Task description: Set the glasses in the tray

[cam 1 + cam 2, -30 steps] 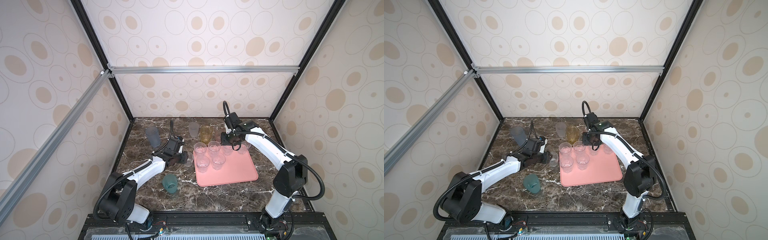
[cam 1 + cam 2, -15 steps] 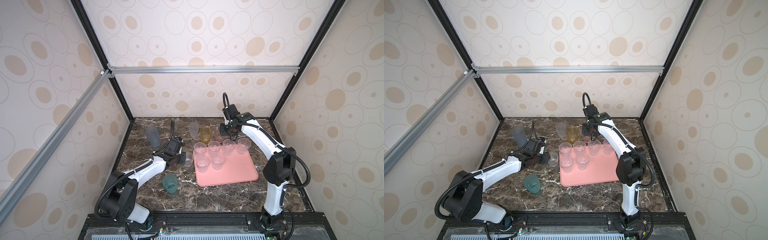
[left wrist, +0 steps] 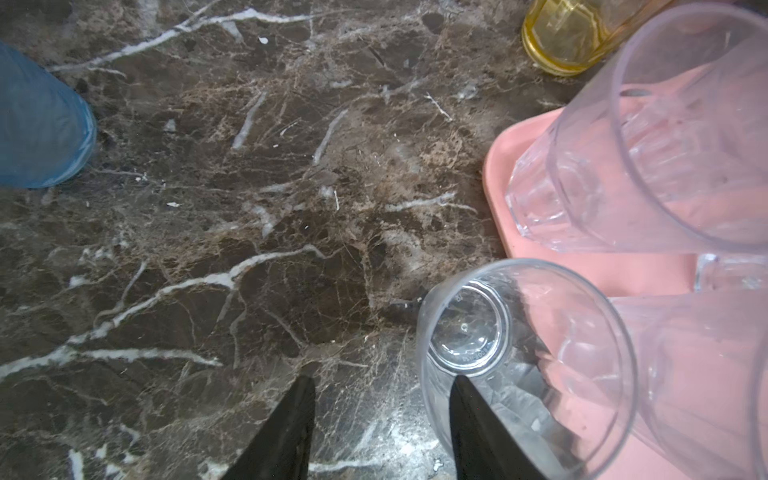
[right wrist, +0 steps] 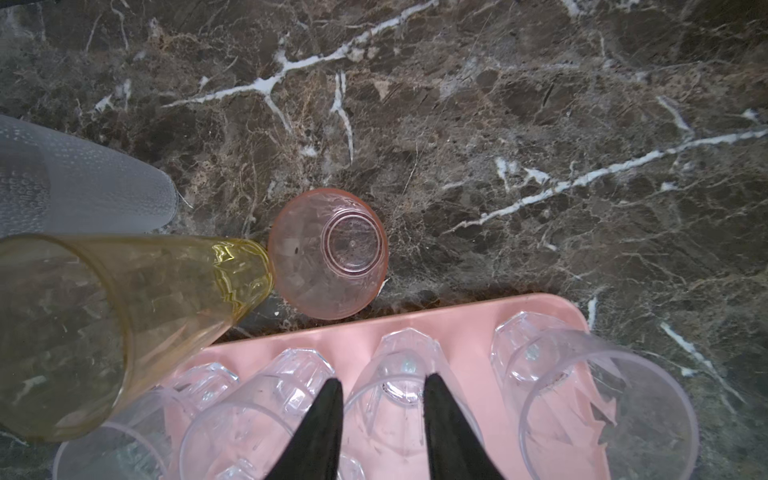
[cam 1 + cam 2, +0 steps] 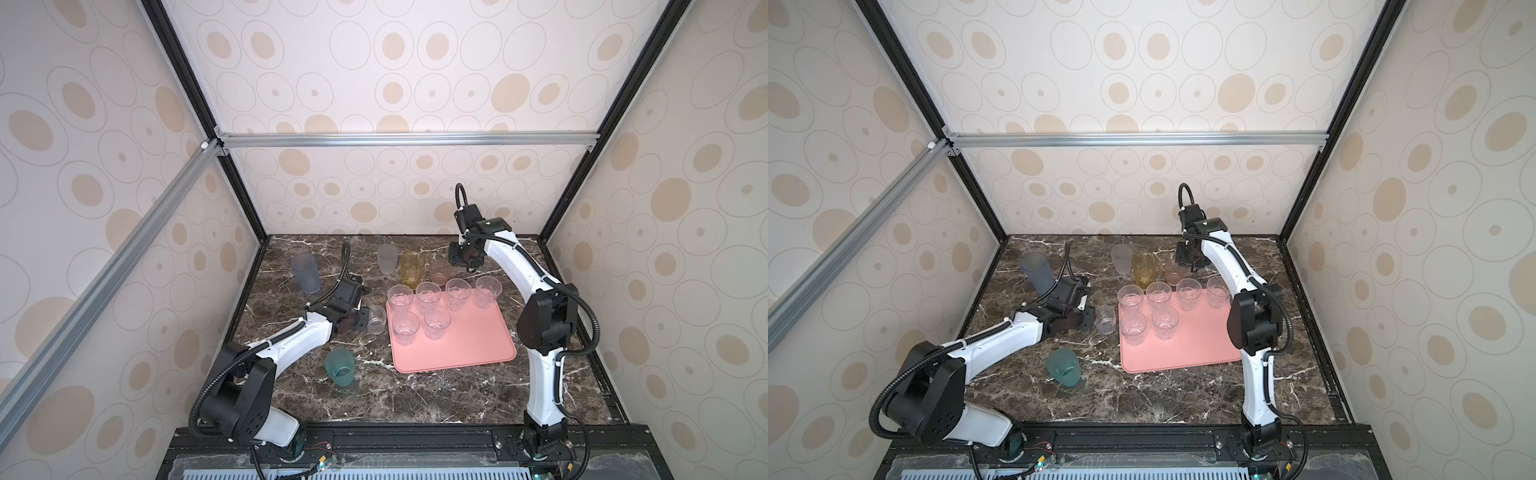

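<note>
The salmon-pink tray (image 5: 469, 345) holds several upright clear glasses (image 5: 428, 293) in both top views. A short clear glass (image 5: 376, 319) stands on the marble just left of the tray. My left gripper (image 5: 365, 319) is at it, open. In the left wrist view one finger (image 3: 469, 415) overlaps that glass (image 3: 519, 365), the other stands outside over marble, so the gripper (image 3: 381, 379) grips nothing. My right gripper (image 5: 466, 266) hangs open and empty behind the tray, next to the pink glass (image 5: 440, 270). In the right wrist view the gripper (image 4: 382, 379) frames a clear glass far below.
Behind the tray stand an amber glass (image 5: 412, 268) and a frosted whitish glass (image 5: 387, 258). A blue-grey glass (image 5: 305, 272) stands at the back left and a teal-green glass (image 5: 340, 368) at the front left. Walls close in the marble table (image 5: 436, 399) on three sides.
My right gripper has drawn back from the tray's back row to the back of the table, beside the pink glass. The left arm has hardly moved.
</note>
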Robot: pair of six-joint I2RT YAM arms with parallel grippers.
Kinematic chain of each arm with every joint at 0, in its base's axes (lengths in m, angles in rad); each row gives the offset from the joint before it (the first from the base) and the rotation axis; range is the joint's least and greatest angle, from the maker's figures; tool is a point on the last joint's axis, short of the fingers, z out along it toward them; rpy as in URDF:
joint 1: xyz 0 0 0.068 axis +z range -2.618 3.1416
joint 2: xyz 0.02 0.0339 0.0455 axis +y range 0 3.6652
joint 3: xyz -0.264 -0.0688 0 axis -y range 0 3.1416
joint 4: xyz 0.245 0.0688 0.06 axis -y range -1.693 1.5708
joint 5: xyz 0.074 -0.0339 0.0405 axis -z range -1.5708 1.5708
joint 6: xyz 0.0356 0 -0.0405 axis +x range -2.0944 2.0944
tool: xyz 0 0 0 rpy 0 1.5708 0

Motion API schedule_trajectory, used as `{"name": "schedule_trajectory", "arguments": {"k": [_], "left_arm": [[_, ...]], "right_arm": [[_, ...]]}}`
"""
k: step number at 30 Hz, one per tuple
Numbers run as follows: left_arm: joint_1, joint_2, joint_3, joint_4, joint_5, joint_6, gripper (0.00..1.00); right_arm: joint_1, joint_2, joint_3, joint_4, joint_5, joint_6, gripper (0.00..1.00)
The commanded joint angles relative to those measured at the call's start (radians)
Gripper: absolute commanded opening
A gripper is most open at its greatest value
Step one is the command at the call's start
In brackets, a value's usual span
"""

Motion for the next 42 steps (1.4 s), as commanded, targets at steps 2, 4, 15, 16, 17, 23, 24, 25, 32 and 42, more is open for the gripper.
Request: {"name": "schedule_trajectory", "arguments": {"k": [2,4,15,16,17,23,24,25,32,42], "left_arm": [[-0.005,-0.019,0.035,-0.044,-0.025,0.024,0.53],[-0.004,-0.027,0.04,-0.037,-0.009,0.016,0.53],[-0.005,-0.066,0.057,0.038,0.069,-0.026,0.56],[-0.005,-0.069,0.062,0.049,0.062,-0.021,0.57],[-0.002,-0.065,0.075,0.056,0.05,-0.016,0.58],[0.041,0.049,0.232,0.095,0.038,0.002,0.63],[0.045,0.071,0.26,0.107,0.032,0.002,0.63],[0.052,0.098,0.295,0.12,0.026,-0.001,0.64],[0.093,0.343,0.575,0.162,0.001,-0.014,0.66],[0.093,0.673,0.979,0.015,-0.022,0.036,0.67]], "right_arm": [[0.005,-0.026,0.018,-0.009,-0.036,0.009,0.35],[0.008,-0.03,0.024,-0.005,-0.05,0.014,0.36],[0.047,-0.062,0.049,0.0,-0.103,0.038,0.35],[0.05,-0.07,0.044,0.003,-0.106,0.042,0.35],[0.054,-0.081,0.034,0.008,-0.109,0.045,0.35],[0.078,-0.137,-0.036,0.039,-0.119,0.061,0.35],[0.079,-0.144,-0.047,0.041,-0.119,0.061,0.35],[0.082,-0.154,-0.06,0.042,-0.118,0.061,0.36],[0.084,-0.237,-0.186,0.08,-0.114,0.07,0.36],[0.084,-0.316,-0.32,0.098,-0.083,0.06,0.35]]}}
